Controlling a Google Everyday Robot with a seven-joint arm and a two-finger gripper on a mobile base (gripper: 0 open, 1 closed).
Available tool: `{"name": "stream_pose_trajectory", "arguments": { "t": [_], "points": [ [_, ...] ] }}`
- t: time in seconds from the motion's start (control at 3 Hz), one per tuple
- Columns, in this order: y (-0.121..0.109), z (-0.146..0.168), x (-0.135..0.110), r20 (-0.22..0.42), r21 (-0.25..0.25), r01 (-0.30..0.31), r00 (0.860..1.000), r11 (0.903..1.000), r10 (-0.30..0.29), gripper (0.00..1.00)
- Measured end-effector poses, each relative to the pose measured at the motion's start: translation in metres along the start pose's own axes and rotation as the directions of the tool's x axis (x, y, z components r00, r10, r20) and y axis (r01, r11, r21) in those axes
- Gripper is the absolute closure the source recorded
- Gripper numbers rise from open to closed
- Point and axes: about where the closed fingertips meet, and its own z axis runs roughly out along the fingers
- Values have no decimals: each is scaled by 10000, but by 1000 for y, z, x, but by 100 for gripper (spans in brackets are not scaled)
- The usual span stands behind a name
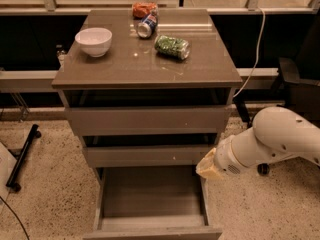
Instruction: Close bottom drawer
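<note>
The bottom drawer point(150, 231) of the grey-brown cabinet is pulled far out towards me; its shallow grey box point(150, 194) is bare inside and its plain front runs along the lower edge of the view. My gripper point(209, 168) shows as a pale tan tip at the end of the white arm point(272, 141). It sits just right of the drawer's right side wall, level with the middle drawer's point(150, 155) front. It holds nothing that I can see.
On the cabinet top point(210, 71) stand a white bowl point(93, 40), a tipped soda can point(146, 26), a green can on its side point(172, 46) and a red-orange packet point(144, 8). The top drawer point(147, 120) is slightly ajar. A black stand leg point(22, 156) lies at left on the speckled floor.
</note>
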Motion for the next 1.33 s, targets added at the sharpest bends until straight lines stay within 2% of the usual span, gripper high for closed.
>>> {"name": "stream_pose_trajectory", "arguments": {
  "t": [0.33,0.67,1.0,1.33],
  "points": [
    [-1,26,19,188,-19,-111,9998,9999,111,100],
    [-1,26,19,188,-19,-111,9998,9999,111,100],
    [-2,53,35,-304,-98,-252,9992,9996,249,100],
    [0,80,63,-280,-449,-391,9989,9982,378,100]
  ]
}}
